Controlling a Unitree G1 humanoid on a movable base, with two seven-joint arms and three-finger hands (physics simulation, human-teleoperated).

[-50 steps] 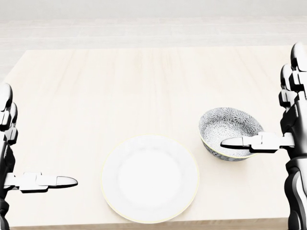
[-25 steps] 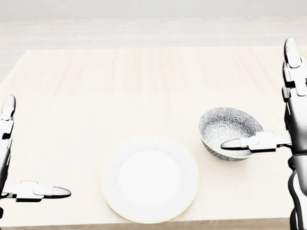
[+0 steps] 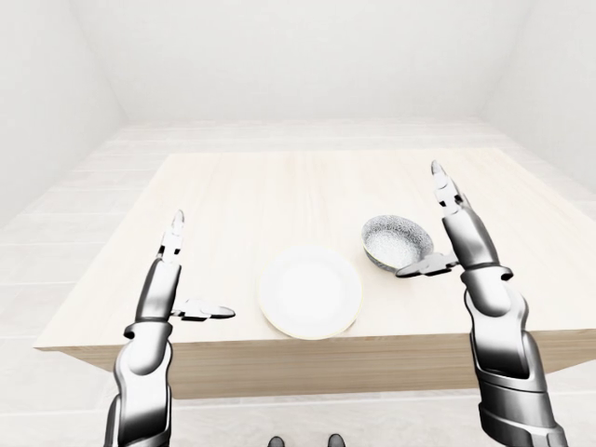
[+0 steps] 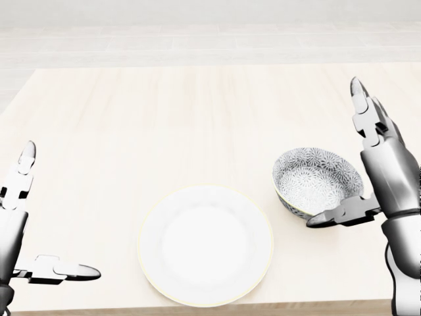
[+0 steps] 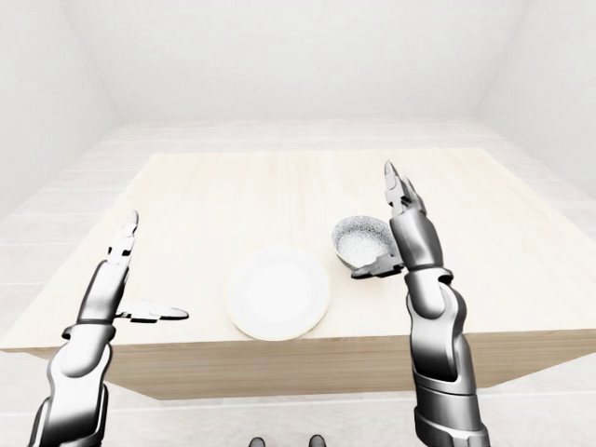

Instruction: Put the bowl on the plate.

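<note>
The pale wooden counter [image 4: 197, 112] carries only two things, both in the half nearer its edge at the bottom of the head view. The white plate [image 4: 206, 245] lies flat close to that edge, roughly midway between the counter's left and right edges. The patterned bowl [image 4: 318, 181] stands upright just beside it toward the right edge, apart from the plate with a strip of bare wood between them. The right robot hand [image 4: 388, 178] stands at the bowl's right side with its fingers spread wide and pointing up. Its thumb [image 4: 339, 216] stretches across under the bowl's rim on the side nearest the bottom edge; whether it touches the bowl cannot be told. Nothing is gripped. The left robot hand [image 3: 166, 284] hangs near the counter's left edge, likewise splayed and holding nothing, well apart from the plate. The step in hand looks like the approach to the grasp. To do it well, the right robot hand should probably lower and tip its fingers over the far rim while the thumb presses the outer wall. The pinch should sit firm before any lift, since a glazed, curved wall may slip. Then raise the bowl clear of the plate's raised rim, carry it leftward level, and set it down centred.
</note>
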